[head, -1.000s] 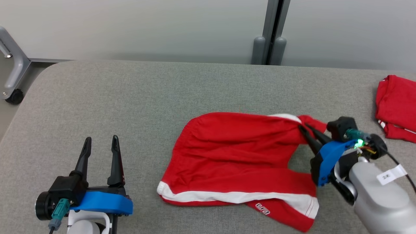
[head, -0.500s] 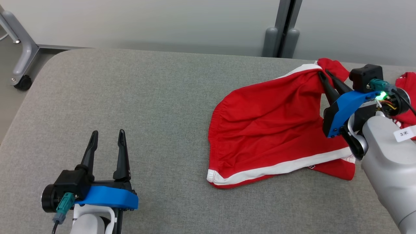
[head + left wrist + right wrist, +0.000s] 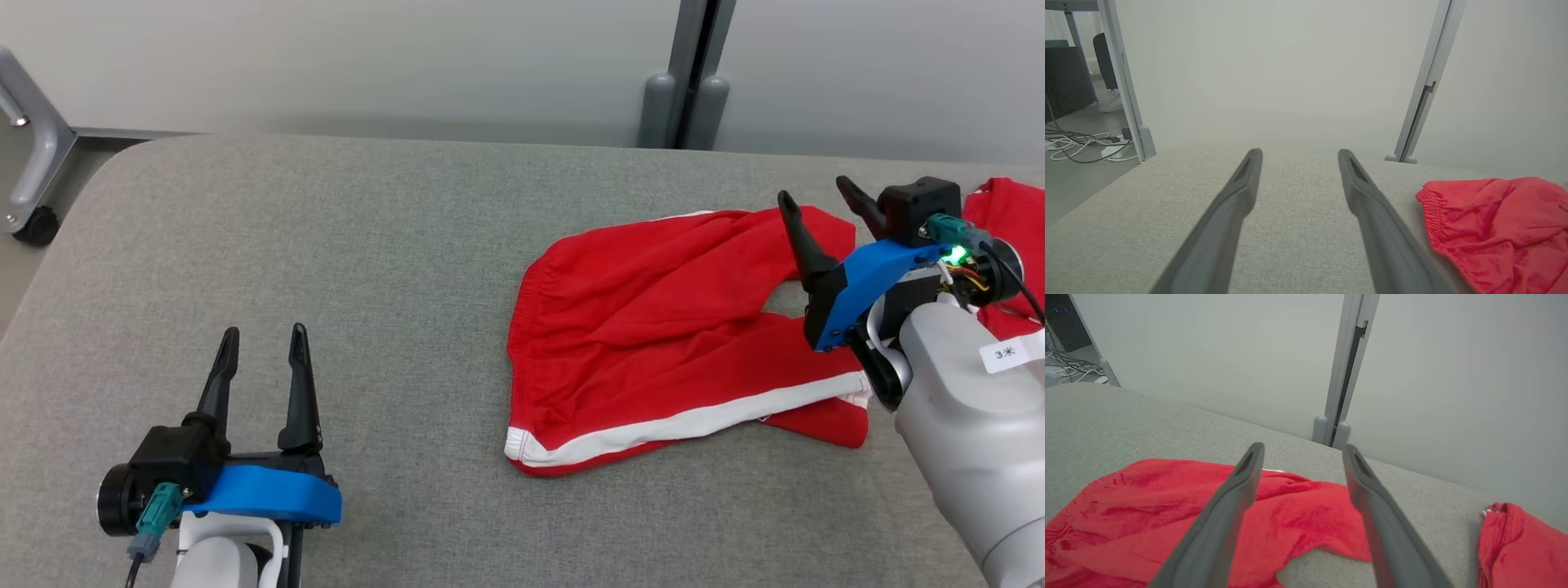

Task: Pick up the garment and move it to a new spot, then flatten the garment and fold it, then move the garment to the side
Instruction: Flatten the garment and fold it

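Note:
The garment (image 3: 653, 327) is a pair of red shorts with white trim, lying crumpled on the right half of the grey table (image 3: 367, 245). Its elastic waistband (image 3: 1431, 216) faces left, and its upper leg (image 3: 1298, 510) lies loose on the cloth. My right gripper (image 3: 816, 196) is open just above that upper right leg, with nothing between its fingers. Over the table's front left, well clear of the shorts, my left gripper (image 3: 263, 335) is open and empty; its fingers (image 3: 1241, 192) point towards the back wall.
A second red garment (image 3: 1008, 237) lies at the table's far right edge, behind my right wrist, also seen as red cloth (image 3: 1519, 547). A grey post (image 3: 686, 82) stands behind the table. A wheeled frame (image 3: 33, 180) sits off the back left corner.
My right gripper carried the shorts to the right and back while shut on a leg, then opened; the leg has dropped onto the table. The head camera shifted. My left gripper kept still.

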